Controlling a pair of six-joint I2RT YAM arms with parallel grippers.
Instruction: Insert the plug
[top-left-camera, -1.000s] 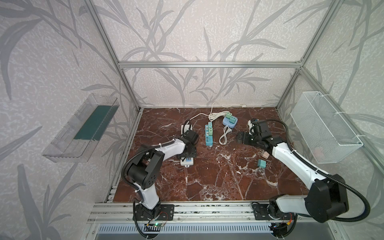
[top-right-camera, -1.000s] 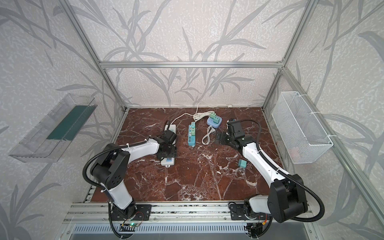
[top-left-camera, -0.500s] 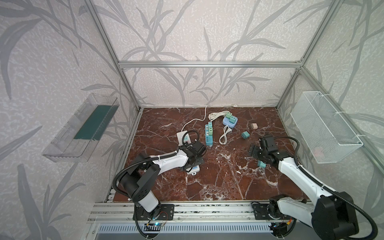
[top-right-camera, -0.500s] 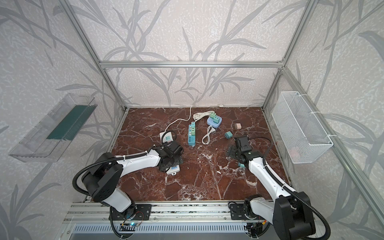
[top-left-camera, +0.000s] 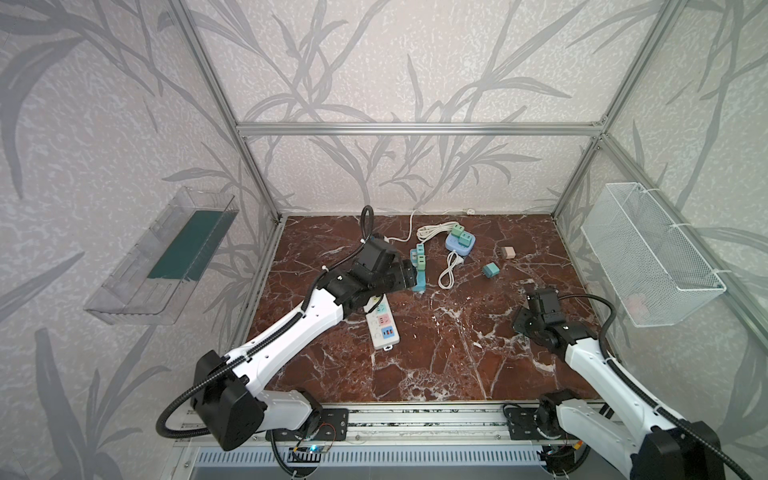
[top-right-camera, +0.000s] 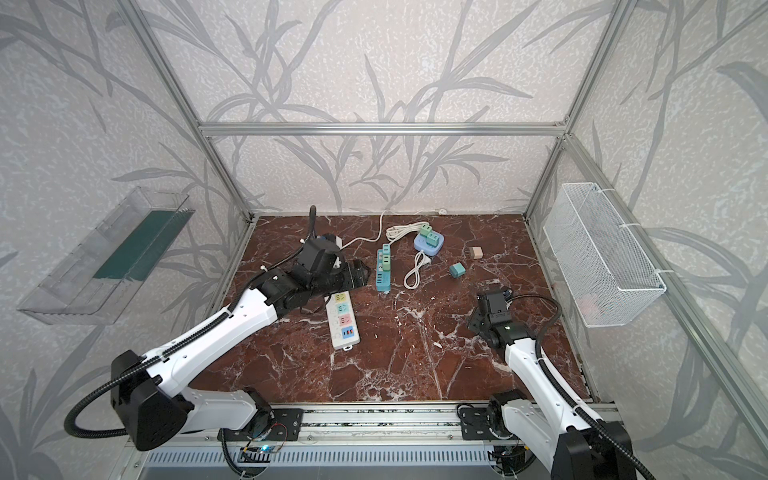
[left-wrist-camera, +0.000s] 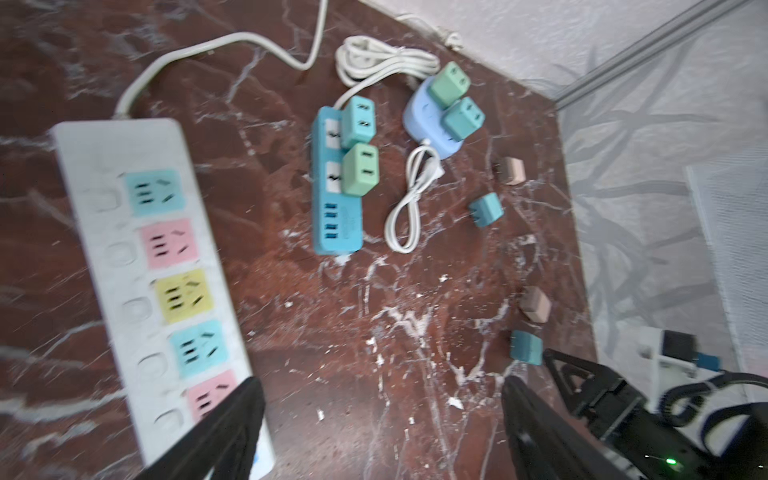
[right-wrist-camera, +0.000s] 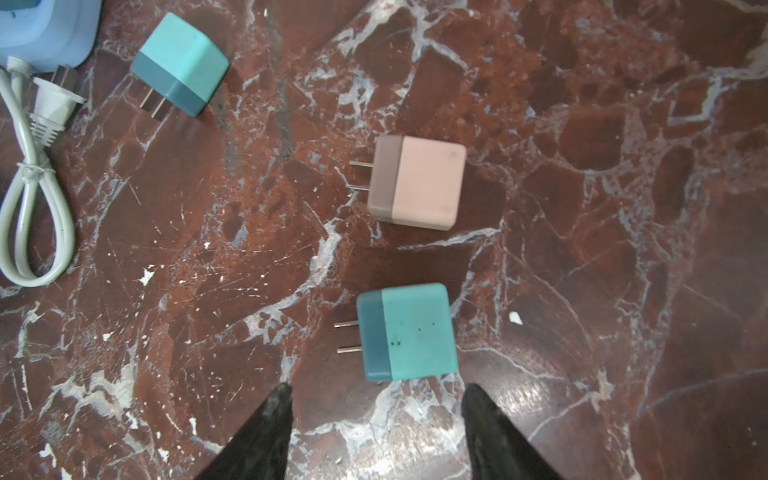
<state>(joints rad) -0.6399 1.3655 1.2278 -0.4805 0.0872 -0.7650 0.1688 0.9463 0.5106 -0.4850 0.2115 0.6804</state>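
A red-brown tabletop (right-wrist-camera: 623, 208) veined in white is recorded, with a white power strip (left-wrist-camera: 83, 166) faced in turquoise, pink and yellow panels, a teal plug (right-wrist-camera: 409, 332) banded dark and light, a pink plug (right-wrist-camera: 419, 183) banded taupe, and walls (top-left-camera: 374, 62) patterned with grey leaves.

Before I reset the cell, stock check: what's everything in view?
white power strip: one, coloured sockets, left of centre
blue power strip: one, teal, centre back
socket hub: one, pale blue, beside it
fitted plugs: four, green and teal, two per blue unit
loose plugs: four, two teal, two pink, right side
cords: three, white, one per socket unit
wire basket: one, white, right wall
clear shelf: one, green mat, left wall
left pincer: open, by the blue strip
right pincer: open, facing a teal plug
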